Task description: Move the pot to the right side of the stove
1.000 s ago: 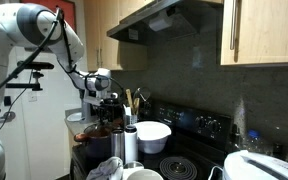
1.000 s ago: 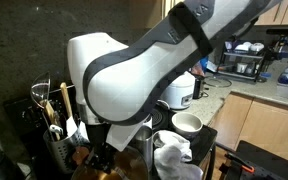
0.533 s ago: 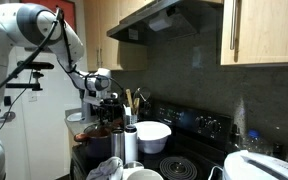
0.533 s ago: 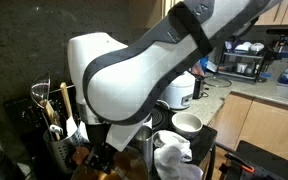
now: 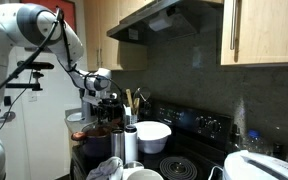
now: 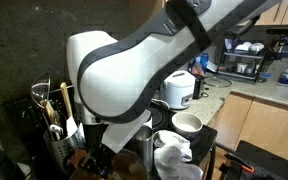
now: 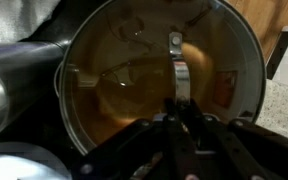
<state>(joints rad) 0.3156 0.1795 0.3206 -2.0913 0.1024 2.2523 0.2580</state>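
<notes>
The pot (image 5: 96,142) is a wide dark pot at the near left of the black stove (image 5: 196,124). In the wrist view the pot (image 7: 104,80) fills the frame, reddish-brown inside, with a shiny metal handle strip (image 7: 176,68) across its top. My gripper (image 5: 107,112) hangs straight over the pot. In the wrist view its fingers (image 7: 180,122) are closed together on the near end of that strip. In an exterior view my arm hides most of the pot, and the gripper (image 6: 101,152) shows low at the left.
A slim steel canister (image 5: 130,144) and a white bowl (image 5: 152,134) stand right beside the pot. A white cloth (image 6: 174,160) lies in front. A utensil holder (image 6: 60,151) stands behind. A white rounded appliance (image 5: 260,166) is at the stove's far end.
My arm has shifted slightly in one exterior view. The pot has shifted slightly too, and the gripper's hold looks the same.
</notes>
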